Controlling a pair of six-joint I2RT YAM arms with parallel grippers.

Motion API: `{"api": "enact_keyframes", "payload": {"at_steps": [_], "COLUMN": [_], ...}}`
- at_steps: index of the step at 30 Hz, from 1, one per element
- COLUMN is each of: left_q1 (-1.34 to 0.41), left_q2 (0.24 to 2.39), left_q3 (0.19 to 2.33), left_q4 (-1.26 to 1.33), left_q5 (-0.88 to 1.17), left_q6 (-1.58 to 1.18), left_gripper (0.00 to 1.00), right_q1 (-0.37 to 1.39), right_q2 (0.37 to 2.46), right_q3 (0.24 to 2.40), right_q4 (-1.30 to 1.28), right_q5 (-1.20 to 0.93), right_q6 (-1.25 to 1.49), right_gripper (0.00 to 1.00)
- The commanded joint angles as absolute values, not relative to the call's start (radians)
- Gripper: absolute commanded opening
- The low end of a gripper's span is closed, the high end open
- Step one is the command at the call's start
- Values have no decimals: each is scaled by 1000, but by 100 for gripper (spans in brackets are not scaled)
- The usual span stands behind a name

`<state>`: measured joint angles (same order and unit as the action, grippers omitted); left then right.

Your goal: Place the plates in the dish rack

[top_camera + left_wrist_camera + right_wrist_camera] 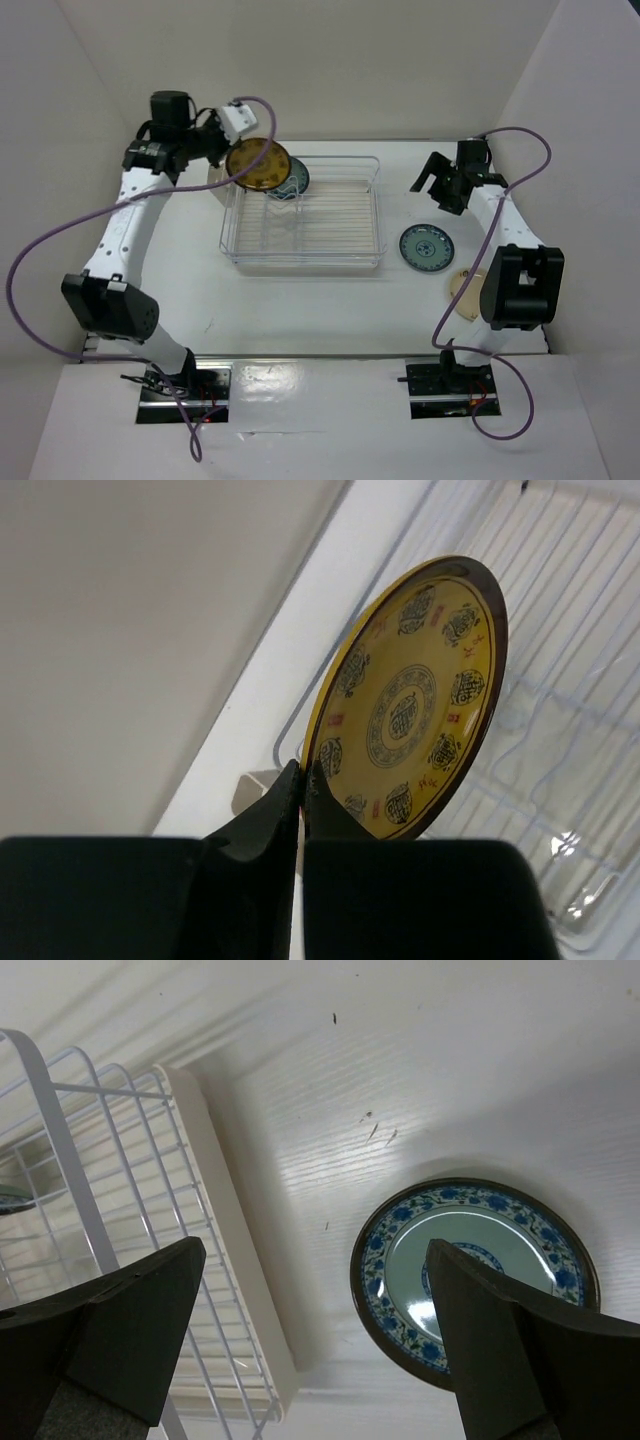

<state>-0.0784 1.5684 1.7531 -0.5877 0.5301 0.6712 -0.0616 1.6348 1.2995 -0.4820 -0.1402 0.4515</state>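
My left gripper [239, 144] is shut on the rim of the amber-brown plate [258, 164] and holds it tilted on edge above the back left corner of the clear dish rack [372, 255]. In the left wrist view the fingers [290, 790] pinch the lower left rim of the plate [415, 705]. A teal plate [296, 181] stands in the rack, partly hidden behind the amber one. A teal and blue patterned plate [427, 247] lies flat on the table right of the rack. My right gripper [440, 187] is open and empty above it [315, 1290]; the plate [470, 1270] shows between its fingers. A cream-beige plate [463, 291] lies half hidden under the right arm.
White walls enclose the table on three sides. The rack's white wire insert [120, 1190] and its rim [225, 1250] show left of the right gripper. A small pale block [250, 788] sits by the rack's back left corner. The right arm's black elbow [522, 285] hangs over the table's right side.
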Motion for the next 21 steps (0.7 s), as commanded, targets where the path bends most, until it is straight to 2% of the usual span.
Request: {"api": "enact_keyframes", "payload": {"at_steps": [1,8,16,21], "left_q1": [-187,-253,-265,-265], "left_q2": [1635,1723,1735,1756], "left_q3": [1772,1747,1759,1759], "left_q4": [-631,-474,-350,-318], "left_q5": [382,267,219,262], "left_q6": [890,893,959,959], "left_gripper": [0,0,0,0], "right_q1": [-63,-63,-63,-63], "right_q2": [1559,1537,1537,1537], "right_q3": [1298,1279,1241,1241], "right_q4": [-502,-535,-535,-535], "right_q5": [-86,-74,-74,-83], "right_q6": [445,445,463,463], "right_gripper": [100,100,100,100]}}
